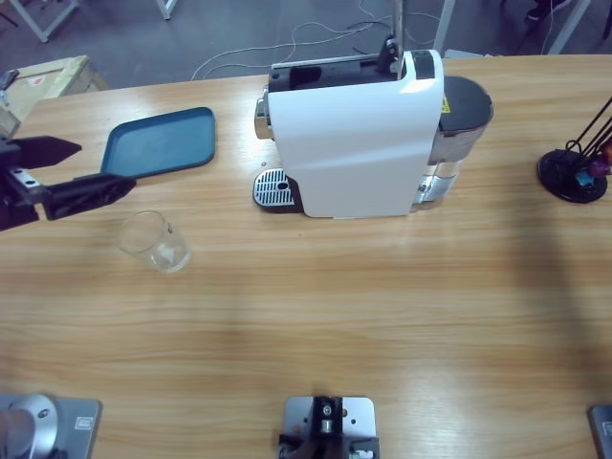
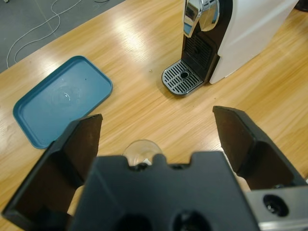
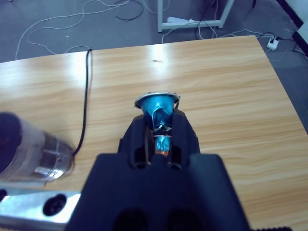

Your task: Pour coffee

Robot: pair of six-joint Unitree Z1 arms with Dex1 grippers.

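only the right wrist view shows right fingers [image 3: 158, 126] pinching a blue capsule [image 3: 157, 108]; left fingers [image 1: 59, 172] spread.

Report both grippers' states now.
Left gripper: open, holding nothing, above the glass.
Right gripper: shut on a blue coffee capsule.

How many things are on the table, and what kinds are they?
Coffee machine: 1
Blue tray: 1
Empty glass: 1
Black capsule stand: 1
Blue capsule, held off the table in the right tool: 1
Total: 5 things, 4 of them on the table. The left tool holds nothing.
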